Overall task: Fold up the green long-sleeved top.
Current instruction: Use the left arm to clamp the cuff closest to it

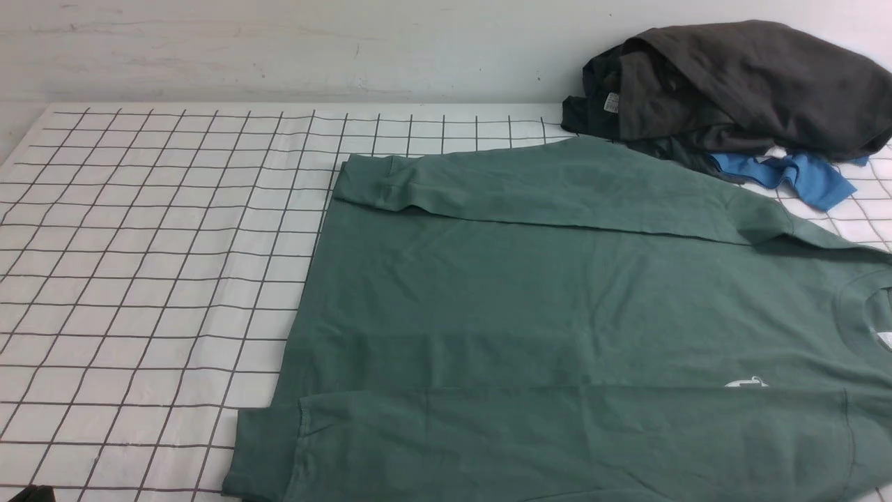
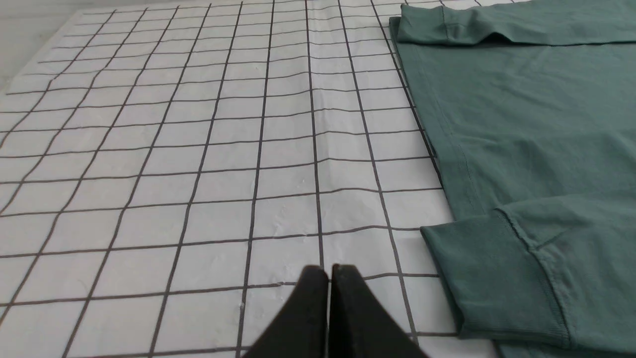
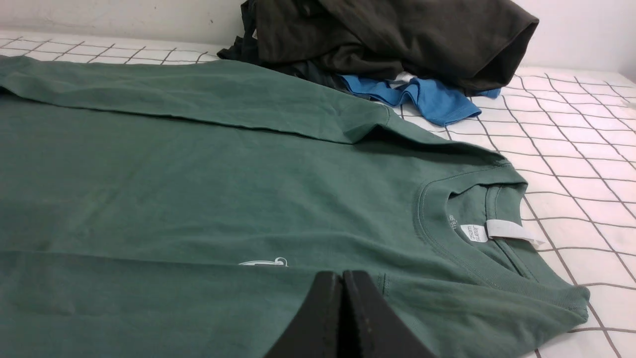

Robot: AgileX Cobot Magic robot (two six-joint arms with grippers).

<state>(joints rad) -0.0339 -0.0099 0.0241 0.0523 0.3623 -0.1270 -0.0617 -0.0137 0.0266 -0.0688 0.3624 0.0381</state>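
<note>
**Green top flat on the grid cloth, both pincers clenched and empty**

Sage-green cotton fills the right half of the surface: the green long-sleeved top point(image 1: 557, 293) lies face up and flat, neck towards the robot's right and hem towards the middle. Its 2 sleeves are folded in over the body. The far sleeve point(image 1: 529, 185) runs along the far edge and the near sleeve point(image 1: 557, 439) along the near edge, partly covering the white chest logo point(image 1: 746, 383). A white label point(image 3: 512, 231) sticks out of the crew neck.

A white cloth with a black grid point(image 1: 153, 265) covers the surface, and its left half lies bare. At the far right corner, against the pale wall point(image 1: 279, 49), a heap of dark grey-black garments point(image 1: 739, 84) crowds the top's far shoulder. Whether it rests on the green fabric I cannot tell. A small bright blue garment point(image 1: 801, 178) pokes out from under the heap, just beside that shoulder.

The left pincer point(image 2: 329, 271) hangs over the bare grid, near the cuff of the near sleeve point(image 2: 487, 278) but apart from it. Its jaws are pressed together on nothing. The right pincer point(image 3: 342, 276) hangs at the near side, short of the chest and logo, also clenched and empty.
</note>
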